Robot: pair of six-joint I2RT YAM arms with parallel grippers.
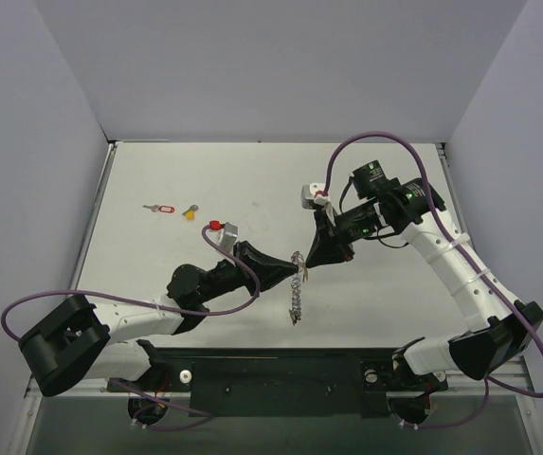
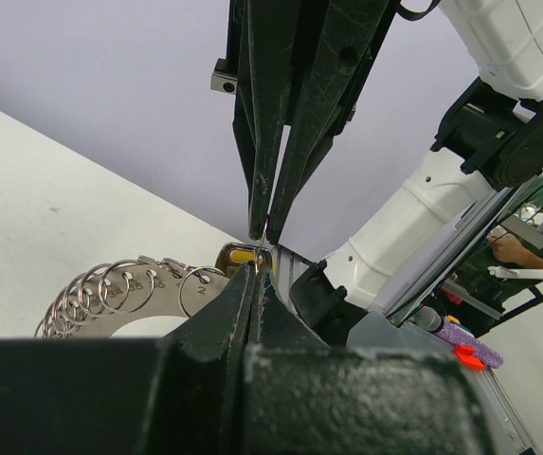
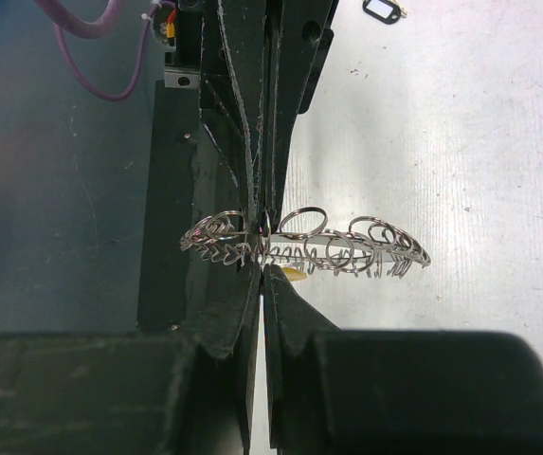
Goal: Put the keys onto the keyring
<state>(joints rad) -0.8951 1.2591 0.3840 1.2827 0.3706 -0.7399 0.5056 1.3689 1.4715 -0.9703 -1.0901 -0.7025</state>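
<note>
The keyring (image 1: pixel 296 292), a flat silver ring with small wire rings around its edge, hangs between my two grippers above the table. It also shows in the left wrist view (image 2: pixel 124 292) and the right wrist view (image 3: pixel 347 248). My left gripper (image 1: pixel 299 272) (image 2: pixel 255 268) is shut on a small ring of it. My right gripper (image 1: pixel 309 264) (image 3: pixel 263 268) meets it tip to tip and is shut on a thin wire ring at the same spot. A yellow-headed key (image 2: pixel 241 256) (image 3: pixel 294 275) sits right at the pinch point; which jaws touch it I cannot tell. A red-tag key (image 1: pixel 160 208) and a yellow key (image 1: pixel 190 212) lie on the table at the far left.
A black-headed key (image 3: pixel 382 9) lies on the table beyond the left arm. The white table (image 1: pixel 252 180) ends at a metal rail (image 1: pixel 280 355) along the near side, by the arm bases. Purple cables (image 1: pixel 375 142) loop off both arms.
</note>
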